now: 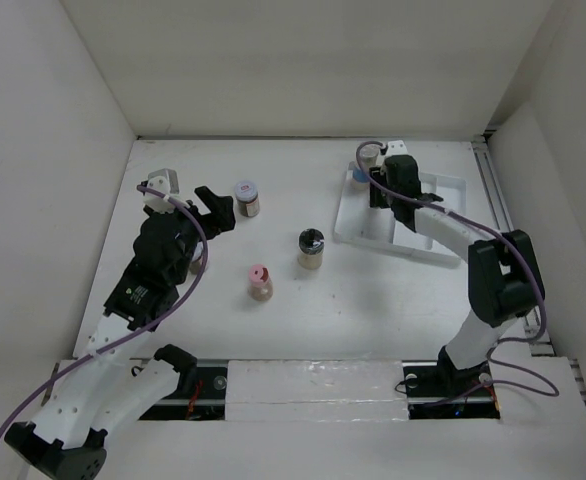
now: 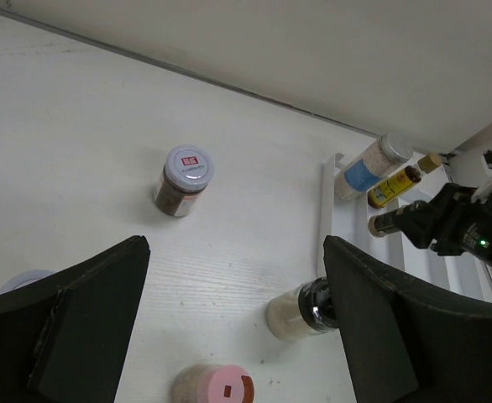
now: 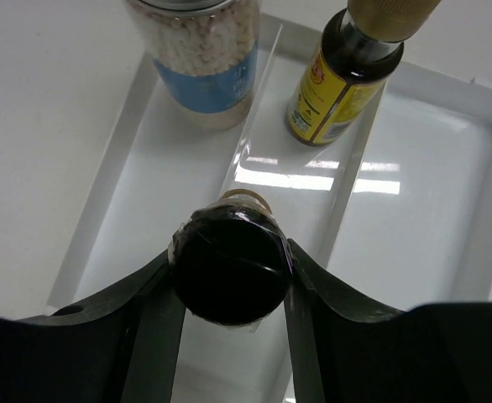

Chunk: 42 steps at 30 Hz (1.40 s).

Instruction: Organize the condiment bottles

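— White walls close round a white counter. Where do the condiment bottles stand?

— Two are upright in the white ridged tray at the far right. The blue-labelled jar of white beads is in one channel and the slim amber bottle with the yellow label is in the next, side by side at the tray's far end. I'd judge the ridges are meant to keep the rows straight.

— And the right tool?

— Its jaws are closed partway onto the small dark-capped bottle, one finger pressed against each side of the black cap. It holds the bottle over the tray, near the ridge between those two channels and in front of the other pair. Whether the base touches the tray I cannot tell.

— The others?

— Four are out on the counter, apart from one another: the red-and-white-topped jar, the black-lidded jar, the pink-capped jar and one partly hidden by the left arm.

— The left tool?

— It is wide open and empty, hovering high above the counter. Which jar it will pick I cannot tell.
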Each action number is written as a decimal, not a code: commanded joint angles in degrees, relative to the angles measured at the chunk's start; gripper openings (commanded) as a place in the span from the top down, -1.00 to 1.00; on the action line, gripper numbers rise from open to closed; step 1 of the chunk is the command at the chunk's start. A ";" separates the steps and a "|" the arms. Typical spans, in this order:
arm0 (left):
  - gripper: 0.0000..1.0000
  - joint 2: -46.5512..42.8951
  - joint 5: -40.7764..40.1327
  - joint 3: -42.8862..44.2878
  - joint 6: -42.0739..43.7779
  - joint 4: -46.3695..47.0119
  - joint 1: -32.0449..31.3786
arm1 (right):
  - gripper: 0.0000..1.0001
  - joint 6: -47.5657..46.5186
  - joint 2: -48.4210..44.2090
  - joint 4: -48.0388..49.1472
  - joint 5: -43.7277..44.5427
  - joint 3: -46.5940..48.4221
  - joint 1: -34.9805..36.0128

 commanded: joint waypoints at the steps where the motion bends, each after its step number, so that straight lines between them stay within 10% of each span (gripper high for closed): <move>1: -0.61 -1.06 0.47 -0.32 0.26 2.98 0.37 | 0.38 -0.05 3.87 5.06 -2.16 4.85 -1.54; 13: -0.61 -0.01 -0.06 -0.32 0.26 2.98 0.37 | 0.22 0.47 8.80 5.59 -3.92 7.32 -5.32; 26: -0.61 1.05 0.03 0.21 0.26 2.98 0.37 | -0.65 0.47 1.26 3.92 -4.36 5.03 -4.80; 42: -0.61 -0.01 0.55 0.21 0.26 3.15 0.37 | -0.98 -7.09 -24.42 3.92 -17.98 -15.97 20.51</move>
